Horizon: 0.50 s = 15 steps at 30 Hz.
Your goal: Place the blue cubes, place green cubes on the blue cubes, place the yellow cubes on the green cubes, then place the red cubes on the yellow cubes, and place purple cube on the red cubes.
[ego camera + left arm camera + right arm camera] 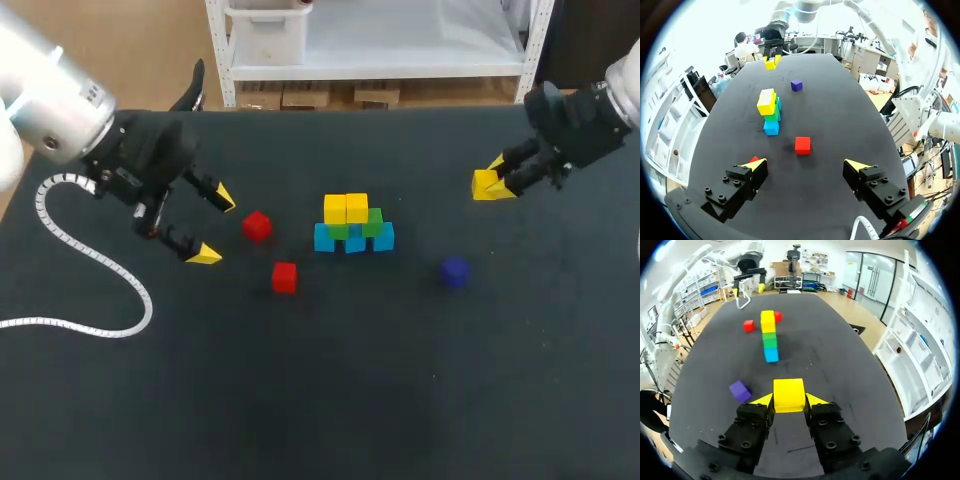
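While stack [352, 225] carries blue, green, two yellows, right end effector [789, 402] pinches yellow cube [788, 392] well apart from it, probably bound for yellow tier. Left end effector [807, 165] spread near red cubes [257, 226] — staged for next layer; purple cube [455, 271] waits on surface.

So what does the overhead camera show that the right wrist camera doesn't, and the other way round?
Only the head view shows the pile spread in rows: three blue cubes side by side, green cubes above, two yellow cubes on top. Only the right wrist view shows plainly another yellow cube pinched from both sides in the right arm's jaws; from there the pile looks like one column. Both show the two red cubes, the purple cube and the left arm's open jaws.
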Each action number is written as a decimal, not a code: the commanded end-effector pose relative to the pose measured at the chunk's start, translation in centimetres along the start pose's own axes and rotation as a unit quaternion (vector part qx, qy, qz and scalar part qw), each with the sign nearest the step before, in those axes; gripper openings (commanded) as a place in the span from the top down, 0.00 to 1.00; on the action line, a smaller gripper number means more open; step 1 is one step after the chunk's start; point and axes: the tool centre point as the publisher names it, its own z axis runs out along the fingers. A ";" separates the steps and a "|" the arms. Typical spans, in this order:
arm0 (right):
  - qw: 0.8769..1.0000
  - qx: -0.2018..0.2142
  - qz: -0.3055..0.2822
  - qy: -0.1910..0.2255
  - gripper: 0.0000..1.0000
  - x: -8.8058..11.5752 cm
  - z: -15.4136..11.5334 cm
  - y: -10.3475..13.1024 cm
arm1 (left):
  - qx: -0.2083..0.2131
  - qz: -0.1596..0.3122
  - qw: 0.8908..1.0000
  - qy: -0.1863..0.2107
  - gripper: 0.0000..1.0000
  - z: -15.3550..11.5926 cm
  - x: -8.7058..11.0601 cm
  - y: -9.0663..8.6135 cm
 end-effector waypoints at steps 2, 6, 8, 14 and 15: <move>1.000 -0.021 -0.016 0.005 1.00 -1.3 0.0 1.2 | -0.001 0.001 1.000 -0.001 0.00 0.0 0.1 -0.1; 0.999 -0.029 -0.029 0.007 1.00 -2.3 0.2 2.1 | -0.001 0.001 1.000 -0.001 0.00 0.0 0.1 -0.1; 0.999 -0.032 -0.041 0.014 1.00 -2.7 0.4 2.6 | -0.001 0.001 1.000 -0.001 0.00 0.0 0.1 -0.1; 0.998 -0.032 -0.055 0.028 1.00 -3.6 1.1 3.5 | -0.001 0.001 1.000 -0.001 0.00 0.0 0.1 -0.1; 0.998 -0.031 -0.055 0.028 1.00 -3.7 1.3 3.5 | -0.001 0.001 1.000 -0.001 0.00 0.0 0.1 -0.1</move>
